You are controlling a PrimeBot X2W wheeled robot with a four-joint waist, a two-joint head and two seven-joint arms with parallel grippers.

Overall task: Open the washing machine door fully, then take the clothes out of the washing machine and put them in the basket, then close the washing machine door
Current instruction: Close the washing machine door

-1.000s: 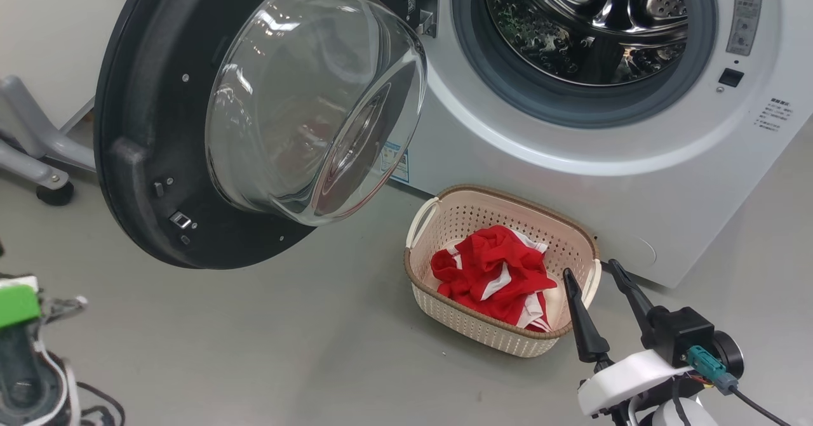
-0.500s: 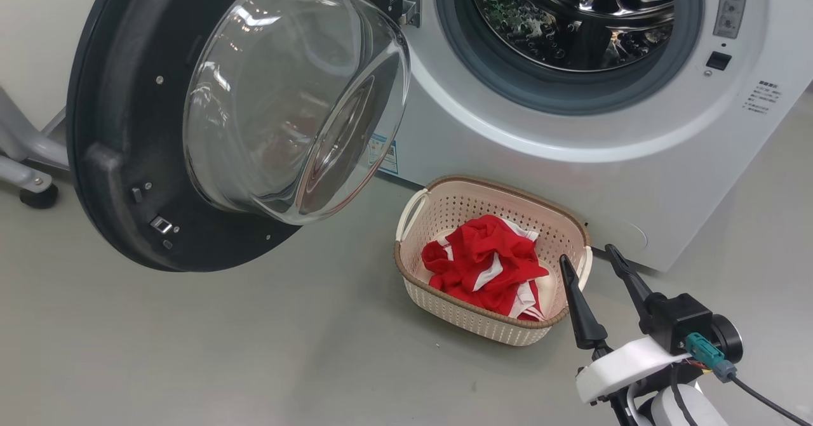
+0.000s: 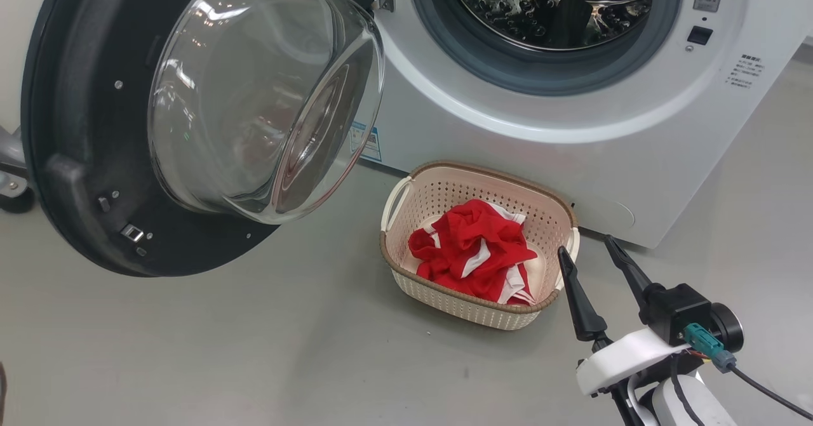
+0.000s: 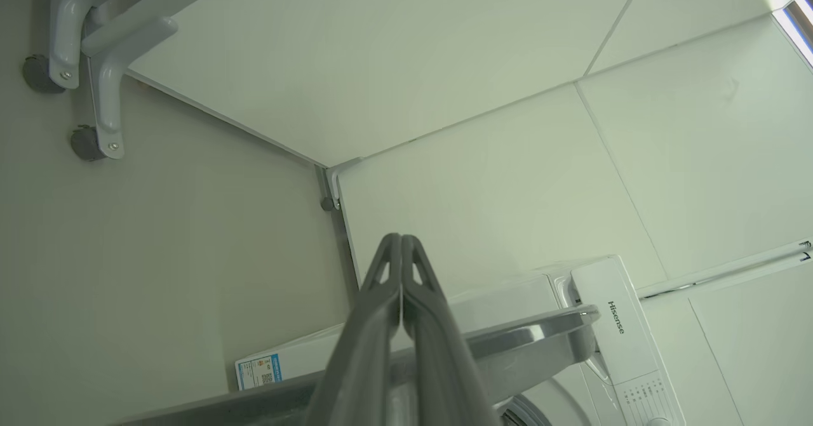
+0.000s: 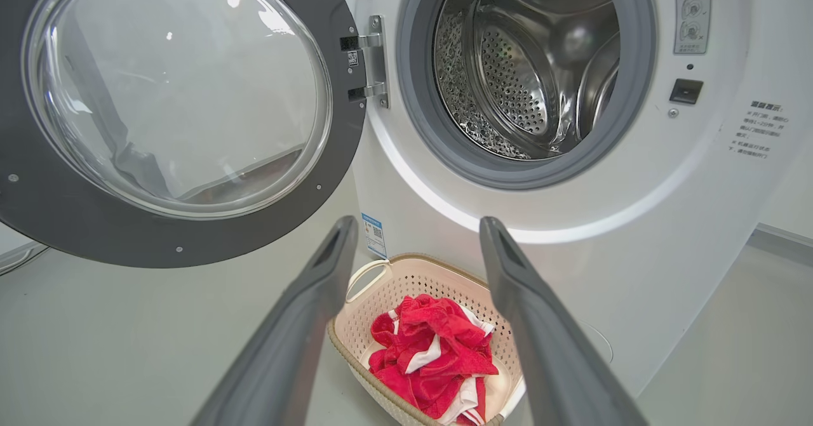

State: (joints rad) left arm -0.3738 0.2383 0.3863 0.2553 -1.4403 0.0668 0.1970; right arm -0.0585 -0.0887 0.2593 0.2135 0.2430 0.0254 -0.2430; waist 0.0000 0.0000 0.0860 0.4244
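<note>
**While the washing machine door stands open, the clothes lie in the basket**

As we look down from the head, we see the door swung out to the left of the washing machine, its black inner rim and bulging glass bowl turned toward us. Beside it the grey ring and the steel drum are in plain sight. The basket stands on the grey floor just in front of the machine, below the opening, with the red and white clothes bunched inside it. Our right hand is raised near the basket's right end, its two dark fingers spread apart with nothing between them.

Through the left wrist we see our left hand with its fingers pressed together tip to tip, gripping nothing and pointing toward white wall tiles. The machine's top corner shows low on the right.

Through the right wrist we see the right hand's fingers wide apart and empty, framing the basket and clothes below the open drum, with the door off to the left.
</note>
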